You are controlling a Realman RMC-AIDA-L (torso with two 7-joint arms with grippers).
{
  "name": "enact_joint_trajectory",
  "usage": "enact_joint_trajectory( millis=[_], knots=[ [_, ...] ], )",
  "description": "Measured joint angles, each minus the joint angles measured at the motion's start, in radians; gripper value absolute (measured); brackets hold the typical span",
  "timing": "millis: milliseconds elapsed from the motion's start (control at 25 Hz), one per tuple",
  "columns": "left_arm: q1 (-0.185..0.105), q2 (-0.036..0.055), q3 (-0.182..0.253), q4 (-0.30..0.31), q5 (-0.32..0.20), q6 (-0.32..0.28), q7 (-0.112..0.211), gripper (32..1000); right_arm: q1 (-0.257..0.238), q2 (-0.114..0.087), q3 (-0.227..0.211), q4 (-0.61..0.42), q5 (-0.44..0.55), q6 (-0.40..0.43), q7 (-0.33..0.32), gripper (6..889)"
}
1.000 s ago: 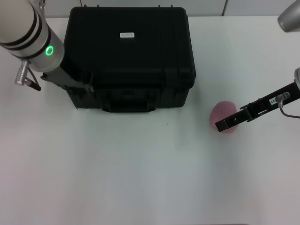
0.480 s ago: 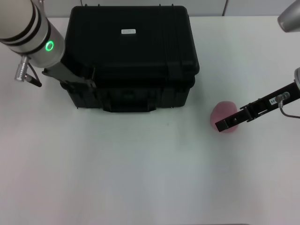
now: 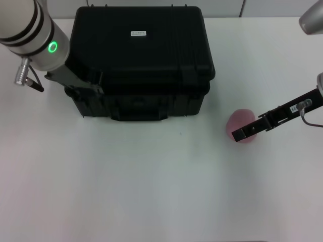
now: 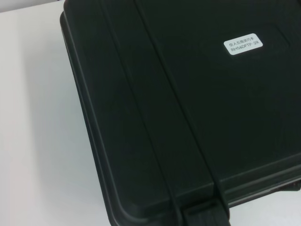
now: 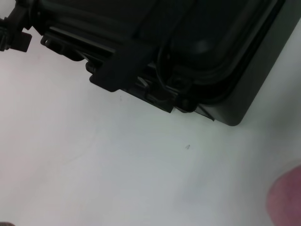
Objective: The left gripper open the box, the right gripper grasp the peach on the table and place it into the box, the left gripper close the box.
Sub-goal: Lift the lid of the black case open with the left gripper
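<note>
Right now, from the head view, the box (image 3: 140, 60), its lid slightly raised at the front, sits toward the far side of the table (image 3: 126, 191), its white label (image 3: 138, 34) up on the lid, and the left gripper (image 3: 96, 85) is pressed in at the front left corner, by the latch line; black on black, I cannot tell how its fingers stand or whether they have caught anything. Off to the right the peach (image 3: 240, 124) lies on the table, well apart from the box, with the right gripper (image 3: 239, 133) reaching across it; whether it has a hold on the fruit I cannot make out either. The left wrist view shows only the ribbed lid and its label (image 4: 242, 45), no fingers, so the worry there is a tip slipping off the smooth edge instead of lifting it, or shoving the whole box backward. The right wrist view shows the handle (image 5: 110, 66) and latches at the box front, the latches unfastened, and just a pink sliver of peach (image 5: 287, 197) at the corner. If the hinge is stiff, I reckon the lid will resist and the box may skid; and a round peach nudged off-centre could roll away.
</note>
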Motion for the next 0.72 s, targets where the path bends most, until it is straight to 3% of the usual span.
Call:
enact_joint_trajectory(
  millis=[720],
  knots=[
    [-0.029,0.0027,-0.012,0.038,0.007,-0.028,0.005,383,0.001,-0.002,0.001,0.0,0.0,0.0,0.0,760]
  ],
)
